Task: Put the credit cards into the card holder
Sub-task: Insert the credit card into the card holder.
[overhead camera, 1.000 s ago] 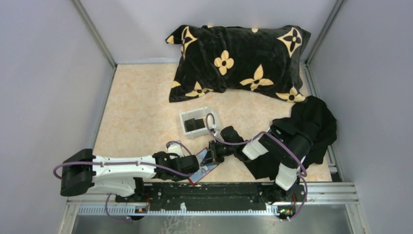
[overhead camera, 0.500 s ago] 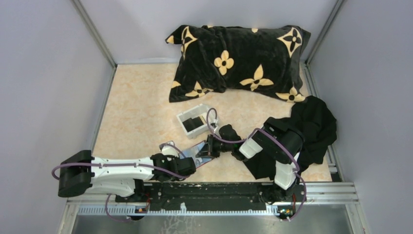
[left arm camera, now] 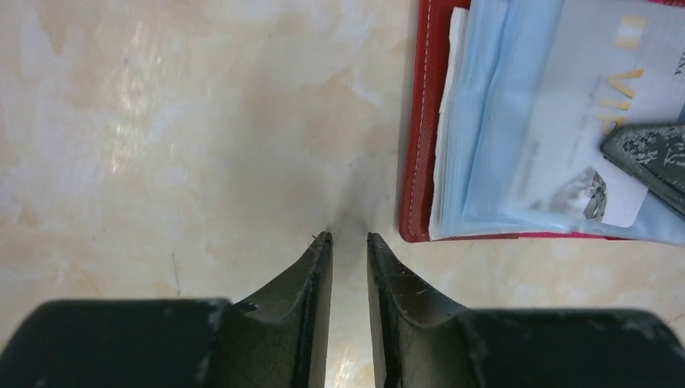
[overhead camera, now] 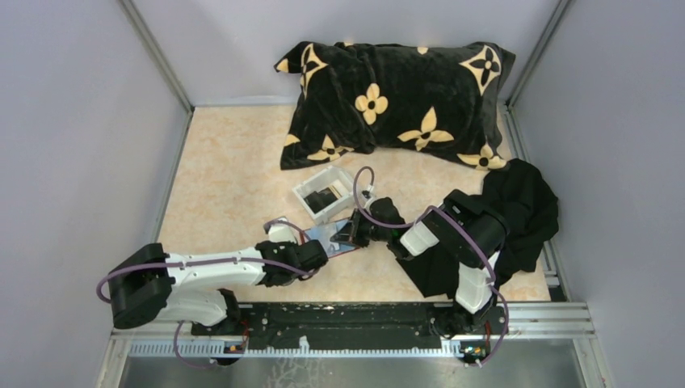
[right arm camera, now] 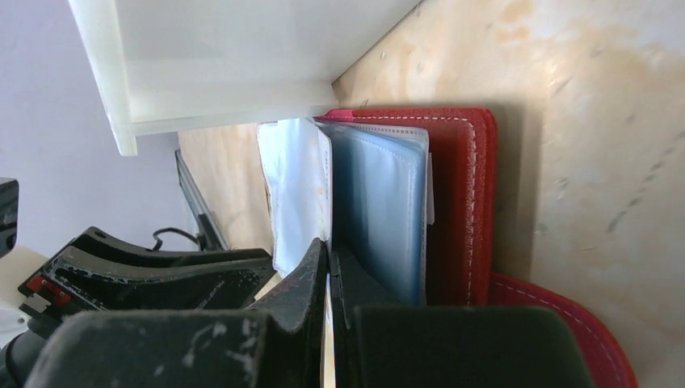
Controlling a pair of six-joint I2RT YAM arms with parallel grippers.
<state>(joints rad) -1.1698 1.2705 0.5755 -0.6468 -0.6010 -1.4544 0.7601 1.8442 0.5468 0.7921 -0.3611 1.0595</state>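
Observation:
The red card holder lies open on the table between my two grippers, just in front of the white tray. Its clear bluish pockets show a pale credit card with yellow lettering. My right gripper is shut on a thin pale leaf of the card holder; from above, the right gripper sits at the holder's right end. My left gripper hovers over bare table left of the holder's red edge, jaws slightly apart and empty. A black credit card rests in the tray.
The white tray stands touching the holder's far side, its wall close above the right fingers. A black pillow with yellow flowers fills the back. A black cloth lies at the right under the right arm.
The right gripper has dragged the card holder from the near edge up to the tray. The left gripper followed it. The tray has turned and shifted slightly backward.

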